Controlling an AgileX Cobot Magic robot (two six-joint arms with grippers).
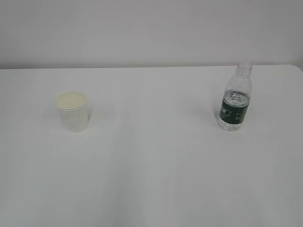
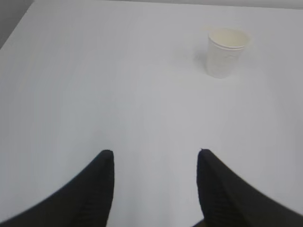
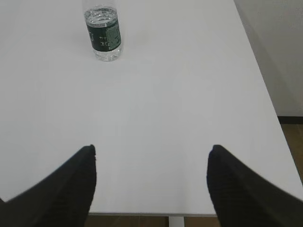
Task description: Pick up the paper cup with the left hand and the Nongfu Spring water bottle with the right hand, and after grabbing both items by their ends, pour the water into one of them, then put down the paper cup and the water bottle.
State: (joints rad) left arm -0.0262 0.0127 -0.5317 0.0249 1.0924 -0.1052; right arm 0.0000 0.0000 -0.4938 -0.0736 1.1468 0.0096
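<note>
The paper cup [image 1: 72, 111] stands upright on the left of the white table [image 1: 151, 165], white with a cream inside. In the left wrist view the paper cup [image 2: 226, 52] is far ahead and to the right of my left gripper [image 2: 155, 152], which is open with bare table between its black fingers. The Nongfu Spring water bottle [image 1: 235, 100] stands upright on the right, uncapped, with clear water inside and a dark green label. The right wrist view shows the bottle [image 3: 103, 32] far ahead and left of my open, empty right gripper [image 3: 152, 147]. Neither arm appears in the exterior view.
The table's right edge [image 3: 265, 90] runs close beside the right gripper, with brown floor and a pale wall beyond it. Its near edge [image 3: 189, 215] lies just under the right fingers. A plain wall [image 1: 151, 28] rises behind the table.
</note>
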